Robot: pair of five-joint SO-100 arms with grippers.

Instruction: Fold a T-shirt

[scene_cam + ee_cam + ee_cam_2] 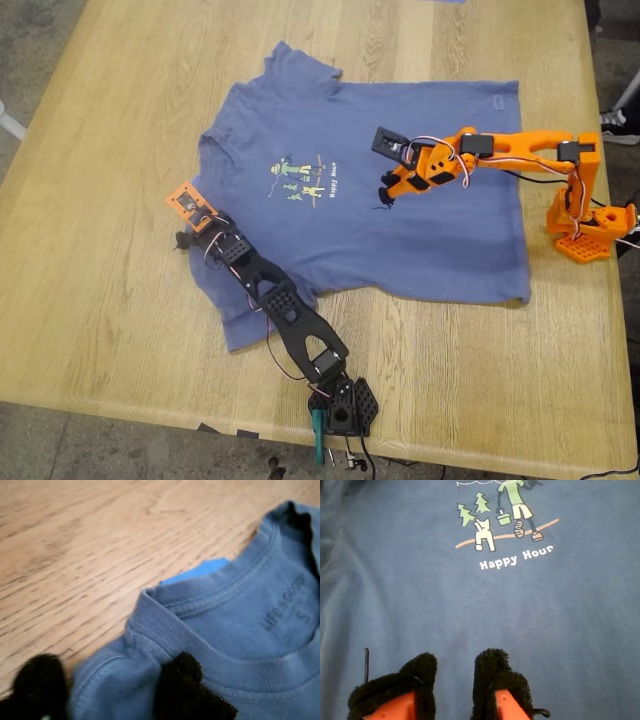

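On the tabletop: pale grained wood is carrying the T-shirt, soft blue-purple cotton, lying flat.
First pincer: fuzzy black pads are straddling the ribbed collar, moderately parted.
Second pincer: hovering narrowly parted over the chest print.

First gripper: my first gripper, black foam-padded jaws parted, low at the fabric.
Second gripper: my second gripper, orange plastic, black-padded jaws slightly apart.

**Lighting and picture quality**

Illumination is even, diffuse and bright. Shadows under the arms in the exterior view are soft and short. The table shows no glare. The exterior view is sharp. In both wrist views the near fingertips are blurred; the T-shirt print is legible.
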